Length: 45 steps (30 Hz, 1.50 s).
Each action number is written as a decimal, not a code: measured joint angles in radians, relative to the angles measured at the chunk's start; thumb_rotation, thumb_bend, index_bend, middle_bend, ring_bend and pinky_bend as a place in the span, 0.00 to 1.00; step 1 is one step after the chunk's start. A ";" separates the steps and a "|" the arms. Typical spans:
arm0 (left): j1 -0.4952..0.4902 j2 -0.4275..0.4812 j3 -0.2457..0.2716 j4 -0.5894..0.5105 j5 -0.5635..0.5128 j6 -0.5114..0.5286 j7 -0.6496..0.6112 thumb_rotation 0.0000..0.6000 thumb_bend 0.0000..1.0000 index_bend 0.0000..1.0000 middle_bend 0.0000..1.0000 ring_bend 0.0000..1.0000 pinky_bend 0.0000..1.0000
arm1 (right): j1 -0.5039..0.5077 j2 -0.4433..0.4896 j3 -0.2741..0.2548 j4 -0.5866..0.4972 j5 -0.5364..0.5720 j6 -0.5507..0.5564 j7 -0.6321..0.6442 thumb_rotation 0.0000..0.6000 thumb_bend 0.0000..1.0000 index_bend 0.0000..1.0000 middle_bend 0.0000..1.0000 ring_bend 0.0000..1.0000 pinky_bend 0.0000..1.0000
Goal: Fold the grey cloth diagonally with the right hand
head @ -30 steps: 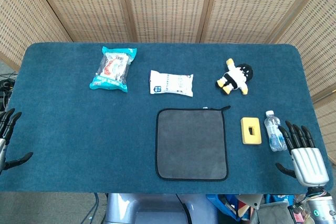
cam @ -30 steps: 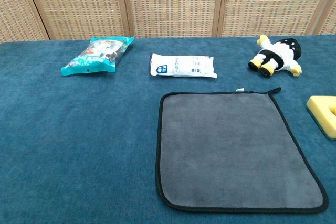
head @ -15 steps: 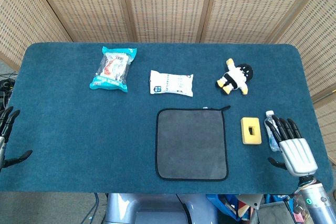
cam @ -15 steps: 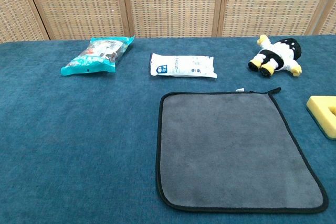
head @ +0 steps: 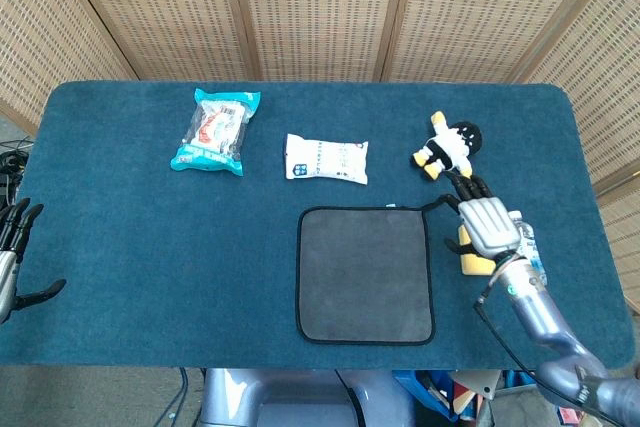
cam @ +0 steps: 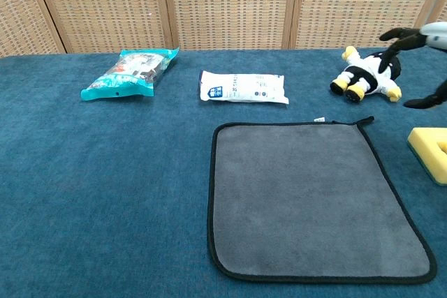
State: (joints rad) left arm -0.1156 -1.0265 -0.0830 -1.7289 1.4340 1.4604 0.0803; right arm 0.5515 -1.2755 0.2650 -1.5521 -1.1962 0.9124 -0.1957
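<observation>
Woven rattan screen (head: 320, 12), wood-framed panels, behind blue-carpeted table (head: 120, 237).

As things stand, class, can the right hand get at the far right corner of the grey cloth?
Probably yes. The right hand hovers open beside the grey cloth, near its far right corner, with nothing lying between them. The yellow sponge sits beneath the hand, off the cloth.

1. A table (head: 120, 247) covered in blue-green carpet-like fabric is seen, with the grey cloth (head: 366, 274) laid flat near its 5 o'clock edge.
2. A teal snack bag (head: 215, 131) is placed at 11 o'clock and a white packet (head: 326, 158) at 12 o'clock.
3. A plush toy (head: 449, 147) is found at 1 o'clock.
4. A yellow sponge (head: 470, 261) and a water bottle (head: 530, 247) are set at 3 o'clock of the cloth.
</observation>
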 measured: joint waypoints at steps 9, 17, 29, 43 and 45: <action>-0.013 0.001 -0.017 0.007 -0.048 -0.031 -0.009 1.00 0.14 0.00 0.00 0.00 0.00 | 0.160 -0.210 0.054 0.157 0.256 -0.046 -0.219 1.00 0.40 0.31 0.00 0.00 0.00; -0.026 0.002 -0.029 0.013 -0.080 -0.056 -0.013 1.00 0.14 0.00 0.00 0.00 0.00 | 0.253 -0.328 0.062 0.268 0.424 -0.063 -0.343 1.00 0.43 0.32 0.00 0.00 0.00; -0.041 -0.001 -0.035 0.018 -0.110 -0.083 -0.004 1.00 0.15 0.00 0.00 0.00 0.00 | 0.325 -0.442 0.036 0.377 0.539 -0.070 -0.422 1.00 0.44 0.33 0.00 0.00 0.00; -0.050 -0.007 -0.035 0.018 -0.122 -0.096 0.012 1.00 0.14 0.00 0.00 0.00 0.00 | 0.360 -0.481 0.017 0.439 0.625 -0.094 -0.467 1.00 0.46 0.36 0.00 0.00 0.00; -0.050 -0.008 -0.035 0.017 -0.123 -0.095 0.012 1.00 0.14 0.00 0.00 0.00 0.00 | 0.365 -0.482 0.013 0.444 0.636 -0.097 -0.476 1.00 0.47 0.36 0.00 0.00 0.00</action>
State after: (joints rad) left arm -0.1659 -1.0340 -0.1179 -1.7116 1.3110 1.3654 0.0926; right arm 0.9163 -1.7578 0.2777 -1.1083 -0.5600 0.8153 -0.6712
